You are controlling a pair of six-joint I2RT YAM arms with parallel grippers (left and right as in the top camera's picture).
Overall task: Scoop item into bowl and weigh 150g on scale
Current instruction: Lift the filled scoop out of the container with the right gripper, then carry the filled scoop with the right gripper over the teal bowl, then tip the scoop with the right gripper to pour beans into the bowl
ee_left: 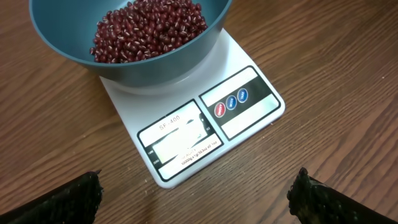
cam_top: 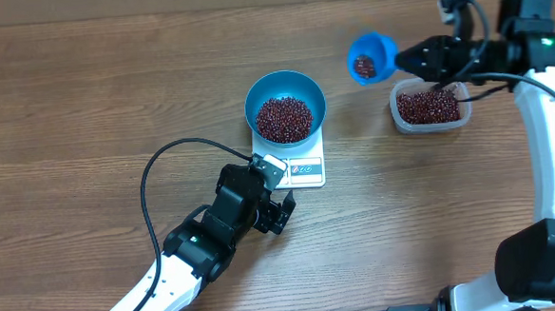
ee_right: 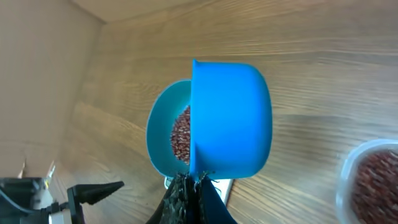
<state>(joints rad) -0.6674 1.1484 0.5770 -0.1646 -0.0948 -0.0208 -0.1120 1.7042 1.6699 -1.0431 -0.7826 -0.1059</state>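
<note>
overhead: beans (cam_top: 284, 119) heaped in bowl (cam_top: 255, 88) atop scale (cam_top: 305, 171), tub (cam_top: 395, 119) right of scale | left wrist: scale display blurred, left jaws apart | right wrist: right jaws clamped on bean-holding scoop (ee_right: 230, 118)

A wooden table (cam_top: 84, 99), brown with grain running across, bore two things directly. A small white scale (cam_top: 306, 169) sat flat near its middle, display edge toward the robot's side. A clear rectangular tub (cam_top: 432, 127) stood well apart toward the far right.
</note>
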